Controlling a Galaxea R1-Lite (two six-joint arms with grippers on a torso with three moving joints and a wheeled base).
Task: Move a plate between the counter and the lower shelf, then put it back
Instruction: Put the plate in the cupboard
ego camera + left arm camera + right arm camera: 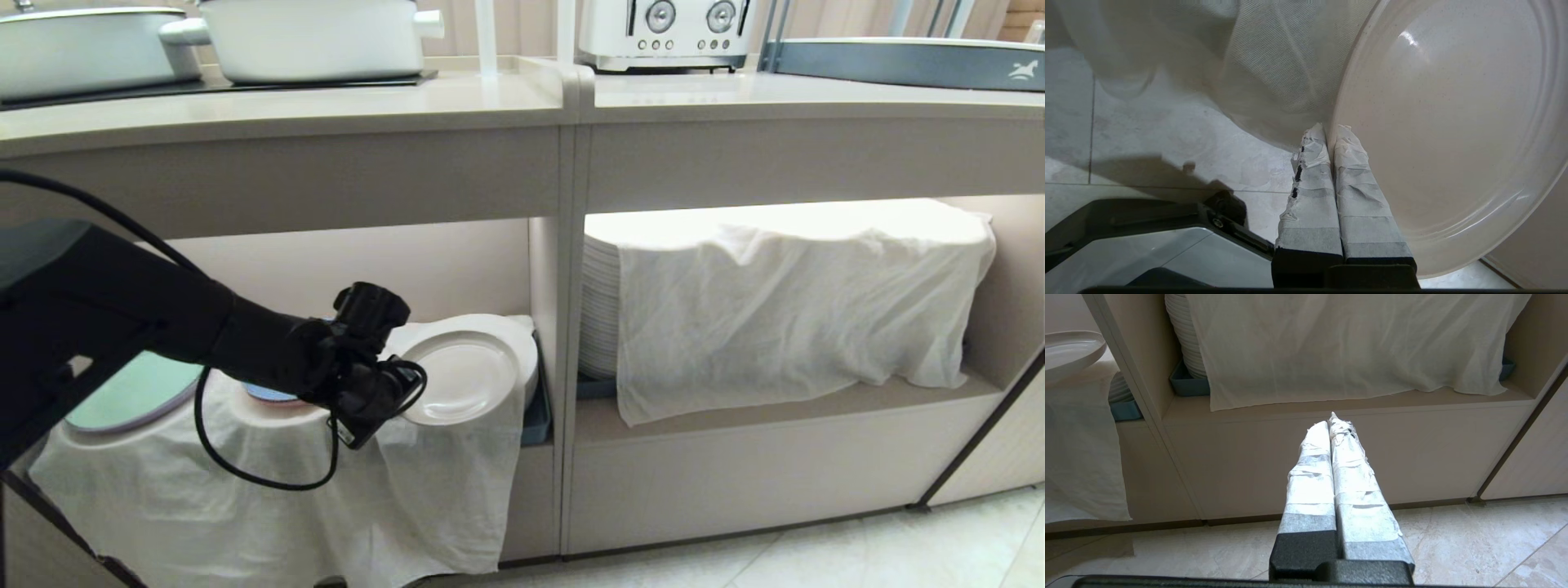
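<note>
Beige bench (pixel 408 106) above the lit lower shelf (pixel 457 261), pale tiled floor (pixel 816 547). The left hand (pixel 1331 132) is clamped on the plate (pixel 1453 122) rim, seemingly just clear of the draped cloth (pixel 269 490). Right hand (pixel 1333 422) together.

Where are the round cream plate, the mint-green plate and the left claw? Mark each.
Round cream plate (pixel 464 377), head view, centre of its face.
Mint-green plate (pixel 135 396), head view, visible top surface.
Left claw (pixel 1329 132), left wrist view, taped fingertips at plate rim.

Round cream ceramic plate (pixel 1453 134): smooth, faintly speckled, soft sheen; thin white woven cloth (pixel 784 318): matt, creased; pale beige laminate counter (pixel 326 106): smooth, satin
</note>
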